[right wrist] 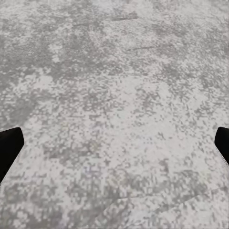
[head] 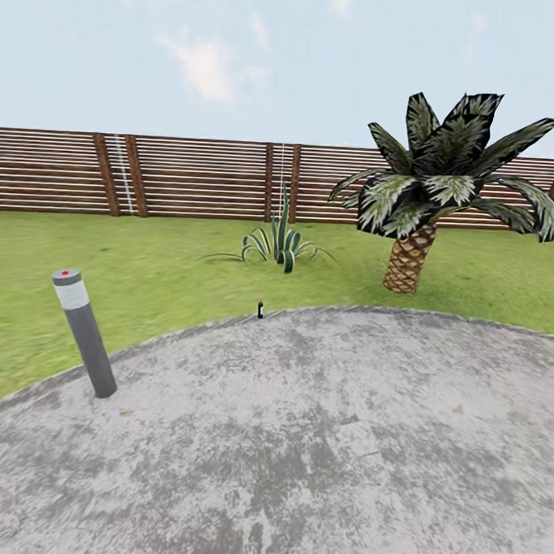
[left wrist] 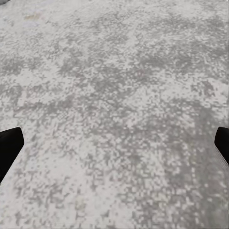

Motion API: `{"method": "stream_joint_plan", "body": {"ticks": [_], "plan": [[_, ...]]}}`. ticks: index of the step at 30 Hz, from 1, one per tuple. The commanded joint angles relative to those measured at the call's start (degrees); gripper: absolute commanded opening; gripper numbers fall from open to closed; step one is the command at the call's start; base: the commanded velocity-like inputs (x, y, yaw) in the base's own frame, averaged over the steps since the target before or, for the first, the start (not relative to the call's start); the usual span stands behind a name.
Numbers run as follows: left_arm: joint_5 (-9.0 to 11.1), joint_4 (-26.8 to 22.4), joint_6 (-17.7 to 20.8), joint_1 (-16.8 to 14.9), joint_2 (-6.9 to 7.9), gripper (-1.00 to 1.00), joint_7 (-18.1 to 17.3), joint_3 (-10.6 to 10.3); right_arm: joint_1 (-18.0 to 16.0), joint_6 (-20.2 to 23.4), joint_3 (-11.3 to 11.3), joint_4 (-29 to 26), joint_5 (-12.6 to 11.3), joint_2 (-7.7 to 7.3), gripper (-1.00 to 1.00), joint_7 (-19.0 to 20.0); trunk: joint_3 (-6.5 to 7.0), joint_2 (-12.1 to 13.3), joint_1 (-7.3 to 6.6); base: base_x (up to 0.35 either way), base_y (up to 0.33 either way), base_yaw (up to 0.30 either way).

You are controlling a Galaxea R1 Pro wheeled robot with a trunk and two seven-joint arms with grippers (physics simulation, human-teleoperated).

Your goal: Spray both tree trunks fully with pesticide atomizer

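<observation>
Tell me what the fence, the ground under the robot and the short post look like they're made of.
Fence: looks like brown wood, matte horizontal slats between thicker uprights. Ground: probably concrete or stone, rough mottled grey, no gloss. Post: a smooth dark grey cylinder, perhaps painted metal, with a white ribbed band near its top; the material is unclear.

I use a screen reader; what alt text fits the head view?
A tiny spray bottle stands at the far edge of a grey paved patch, where lawn begins. A tilted grey bollard light stands left; a short palm and a slatted wooden fence lie beyond.
</observation>
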Motion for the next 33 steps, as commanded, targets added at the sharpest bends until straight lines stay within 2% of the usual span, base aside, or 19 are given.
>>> {"method": "stream_joint_plan", "body": {"ticks": [1, 33], "plan": [[0.0, 0.0, 0.0, 0.0, 0.0, 1.0, 0.0, 0.01, 0.0, 0.0, 0.0, 0.0, 0.0, 0.0, 1.0, 0.0, 0.0, 0.0, 0.0, 0.339, 0.0, 0.0], [0.0, 0.02, 0.01, -0.03, 0.0, 1.0, 0.0, -0.02, 0.0, 0.07, 0.01, 0.0, 0.0, 0.0, 1.0, 0.0, 0.0, 0.0, 0.0, 0.339, 0.0, 0.0]]}}
